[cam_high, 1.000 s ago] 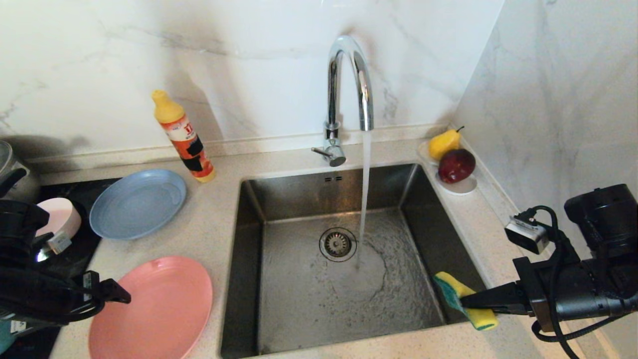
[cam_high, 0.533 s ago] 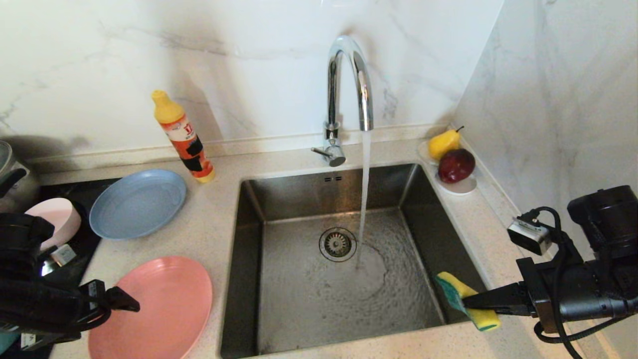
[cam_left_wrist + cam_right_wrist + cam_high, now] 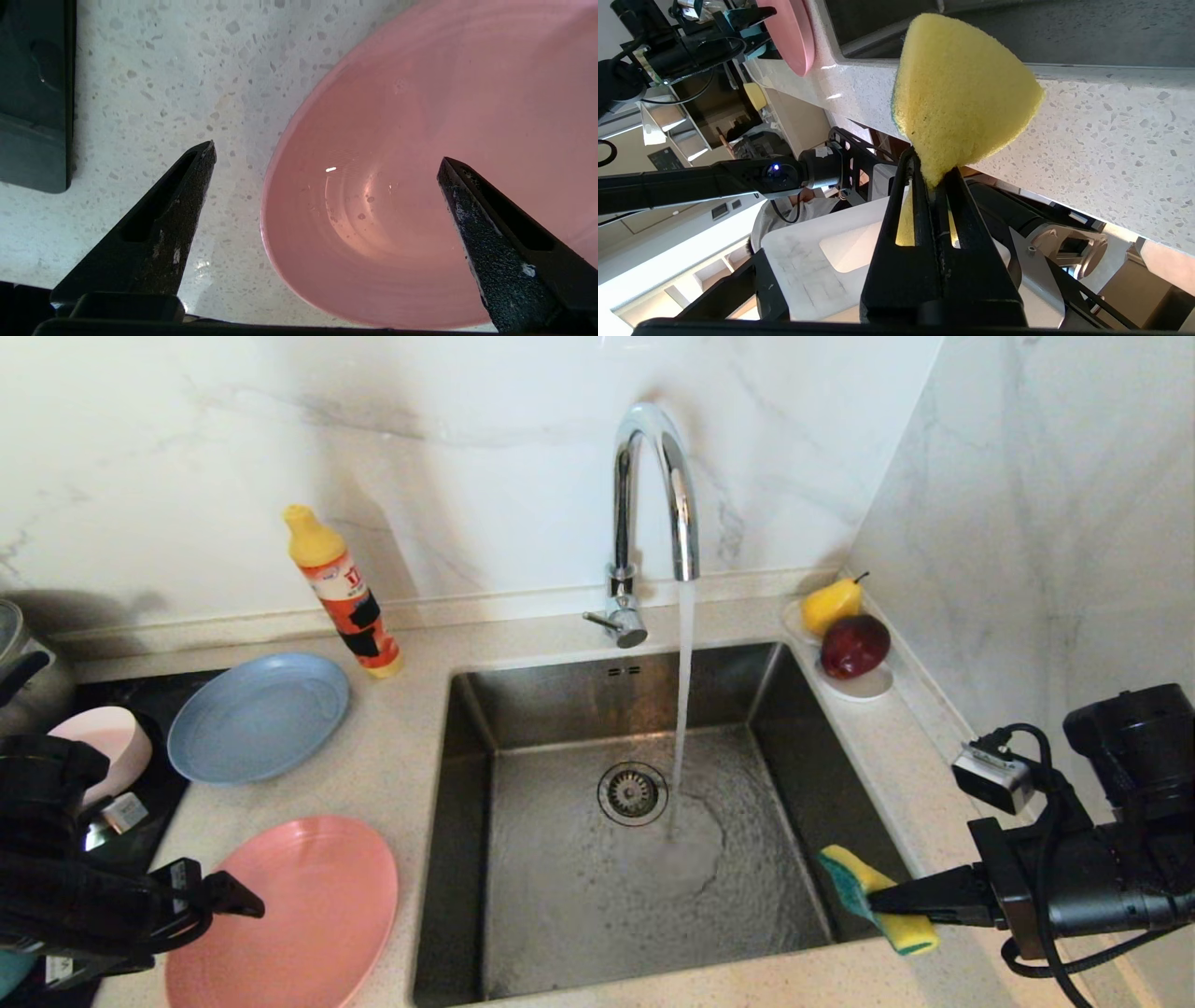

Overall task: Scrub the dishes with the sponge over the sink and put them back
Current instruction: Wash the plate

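Observation:
The salmon-pink plate (image 3: 299,915) lies on the counter left of the sink (image 3: 579,896). My left gripper (image 3: 238,899) hovers open at its left rim. In the left wrist view the plate (image 3: 420,116) fills the space between the spread fingers of that gripper (image 3: 325,153), one finger over the counter and one over the plate. The grey-blue plate (image 3: 257,714) and the pale pink bowl (image 3: 117,737) sit further back. A teal sliver (image 3: 7,969) shows under the left arm. My right gripper (image 3: 873,901) is shut on the sponge (image 3: 904,933) at the sink's front right corner, and the sponge (image 3: 962,88) sticks out past the pinched tips (image 3: 931,163).
Water runs from the chrome faucet (image 3: 653,476) into the basin beside the drain (image 3: 632,793). An orange detergent bottle (image 3: 341,593) stands behind the blue plate. A white dish (image 3: 864,683) with a pear and a red fruit sits back right. A black cooktop (image 3: 140,803) lies left, and a marble wall closes off the right.
My left gripper has sunk a little and edged right towards the salmon plate's rim, staying open. The right arm and sponge have barely moved.

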### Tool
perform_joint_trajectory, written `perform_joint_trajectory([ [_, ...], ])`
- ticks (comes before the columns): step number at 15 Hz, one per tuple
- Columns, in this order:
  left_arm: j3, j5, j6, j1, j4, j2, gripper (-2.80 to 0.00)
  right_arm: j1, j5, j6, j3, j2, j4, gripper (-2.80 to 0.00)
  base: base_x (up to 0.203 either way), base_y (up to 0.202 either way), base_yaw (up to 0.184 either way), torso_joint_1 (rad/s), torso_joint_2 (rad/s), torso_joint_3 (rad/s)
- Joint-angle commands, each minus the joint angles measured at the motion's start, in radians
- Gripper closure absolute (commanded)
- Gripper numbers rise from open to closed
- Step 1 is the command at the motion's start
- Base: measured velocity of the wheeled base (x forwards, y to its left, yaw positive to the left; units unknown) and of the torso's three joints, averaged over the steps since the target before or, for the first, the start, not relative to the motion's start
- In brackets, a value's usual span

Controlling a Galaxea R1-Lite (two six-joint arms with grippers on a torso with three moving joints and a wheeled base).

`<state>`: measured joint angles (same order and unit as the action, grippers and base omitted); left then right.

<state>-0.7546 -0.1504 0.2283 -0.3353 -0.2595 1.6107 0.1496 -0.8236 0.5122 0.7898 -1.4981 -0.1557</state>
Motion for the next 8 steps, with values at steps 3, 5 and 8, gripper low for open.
perform_joint_trajectory([
  [3, 0.009, 0.002, 0.000, -0.002, 0.000, 0.023, -2.80, 0.002, -0.005, 0.003, 0.002, -0.007, -0.001, 0.00, 0.000, 0.000, 0.000, 0.000, 0.00, 0.000],
  [5, 0.011, 0.003, 0.002, -0.002, 0.008, 0.026, -2.80, 0.002, -0.005, 0.003, 0.003, -0.012, -0.001, 0.00, 0.000, 0.000, 0.000, 0.000, 0.00, 0.000],
  [8, 0.017, 0.006, 0.002, -0.003, 0.043, 0.034, -2.80, 0.002, -0.005, 0.003, 0.006, -0.014, -0.001, 0.00, 0.000, 0.000, 0.000, 0.000, 0.00, 0.000],
])
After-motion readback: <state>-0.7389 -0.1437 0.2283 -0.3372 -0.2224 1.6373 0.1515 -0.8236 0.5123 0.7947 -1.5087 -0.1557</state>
